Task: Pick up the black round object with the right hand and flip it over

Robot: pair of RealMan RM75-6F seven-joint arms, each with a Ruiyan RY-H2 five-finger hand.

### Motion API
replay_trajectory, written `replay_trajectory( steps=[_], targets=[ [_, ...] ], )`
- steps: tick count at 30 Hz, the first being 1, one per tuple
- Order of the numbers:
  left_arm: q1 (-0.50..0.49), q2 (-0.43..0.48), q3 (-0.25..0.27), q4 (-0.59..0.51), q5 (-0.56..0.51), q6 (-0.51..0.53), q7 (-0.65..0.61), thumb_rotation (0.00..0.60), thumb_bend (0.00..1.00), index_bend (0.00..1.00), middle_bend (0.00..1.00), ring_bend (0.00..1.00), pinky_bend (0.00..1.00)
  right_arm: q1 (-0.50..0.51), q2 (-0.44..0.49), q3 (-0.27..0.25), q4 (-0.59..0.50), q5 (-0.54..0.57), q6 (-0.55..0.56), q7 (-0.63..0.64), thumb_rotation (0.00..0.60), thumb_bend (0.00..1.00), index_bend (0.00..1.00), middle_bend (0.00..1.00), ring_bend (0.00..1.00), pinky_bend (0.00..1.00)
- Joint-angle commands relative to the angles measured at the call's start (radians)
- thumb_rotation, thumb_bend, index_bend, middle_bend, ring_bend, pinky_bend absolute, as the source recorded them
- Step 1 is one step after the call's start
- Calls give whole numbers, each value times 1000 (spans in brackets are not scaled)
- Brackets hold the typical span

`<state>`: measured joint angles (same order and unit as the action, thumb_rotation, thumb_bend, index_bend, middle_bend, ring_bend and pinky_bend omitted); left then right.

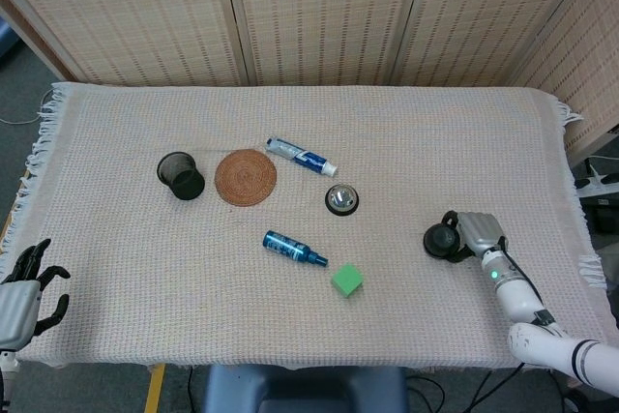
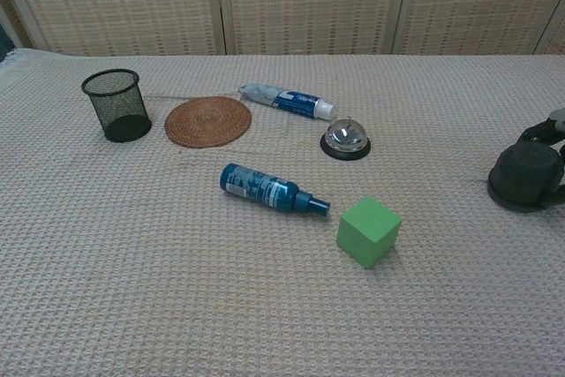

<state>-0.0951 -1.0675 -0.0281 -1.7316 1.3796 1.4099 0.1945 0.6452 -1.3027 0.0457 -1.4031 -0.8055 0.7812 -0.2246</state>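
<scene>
The black round object point(image 1: 442, 240) point(image 2: 527, 177) sits at the table's right front, dome side up with a wider rim on the cloth. My right hand point(image 1: 479, 232) is on its right side, and dark fingers point(image 2: 540, 131) wrap around its near and far sides. In the chest view most of that hand is cut off by the right edge. My left hand point(image 1: 21, 289) hangs off the table's front left corner, fingers spread and holding nothing.
A green cube point(image 1: 347, 280), a blue spray bottle point(image 1: 293, 249) and a silver bell point(image 1: 340, 199) lie mid-table. Further left are a toothpaste tube point(image 1: 301, 156), a woven coaster point(image 1: 245, 177) and a black mesh cup point(image 1: 181, 175). The table's right edge point(image 1: 578, 210) is close to the hand.
</scene>
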Motion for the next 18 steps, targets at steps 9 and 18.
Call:
replay_trajectory(
  steps=[9,18],
  targets=[
    [-1,-4,2,1,3,-2,6,600,417,410,0,0,396,-129,-34,-6,11,-319,326,127,600,163,538,533,666,732],
    [-3,-8,3,0,5,-5,10,600,416,407,0,0,396,-247,-165,-33,306,-818,865,558,600,163,544,536,666,732]
  ],
)
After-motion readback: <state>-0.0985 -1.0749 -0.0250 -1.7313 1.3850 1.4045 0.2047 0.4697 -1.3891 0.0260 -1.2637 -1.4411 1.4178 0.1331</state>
